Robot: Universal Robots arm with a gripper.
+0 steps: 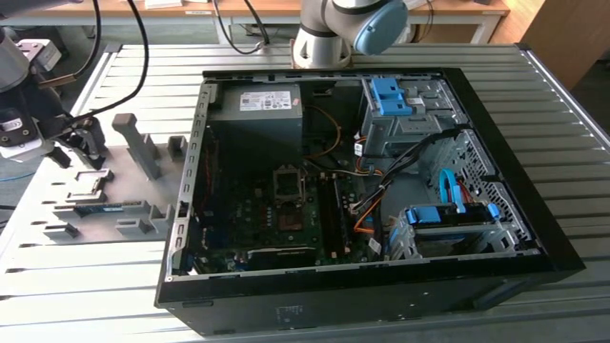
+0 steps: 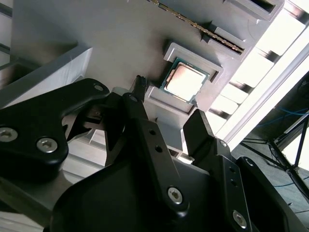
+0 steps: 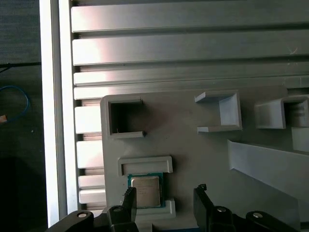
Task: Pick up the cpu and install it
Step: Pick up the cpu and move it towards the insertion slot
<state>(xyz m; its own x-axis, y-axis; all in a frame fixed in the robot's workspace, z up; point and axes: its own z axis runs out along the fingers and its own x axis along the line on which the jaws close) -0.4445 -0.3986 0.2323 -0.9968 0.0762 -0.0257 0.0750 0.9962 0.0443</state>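
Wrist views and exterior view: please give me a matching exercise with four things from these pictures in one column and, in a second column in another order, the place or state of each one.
Things
1. cpu
2. end effector
3. memory stick
4. computer case

Places or states
A. lies on its side with the cover off
B. open and empty, fingers close to the cpu
C. silver face up in a square recess of the grey fixture
D. long and narrow, in a slot of the same fixture

Pairs: 1-C, 2-B, 3-D, 4-A

silver-grey cpu (image 3: 145,190), black gripper (image 3: 164,192), pale grey tray (image 3: 193,154)
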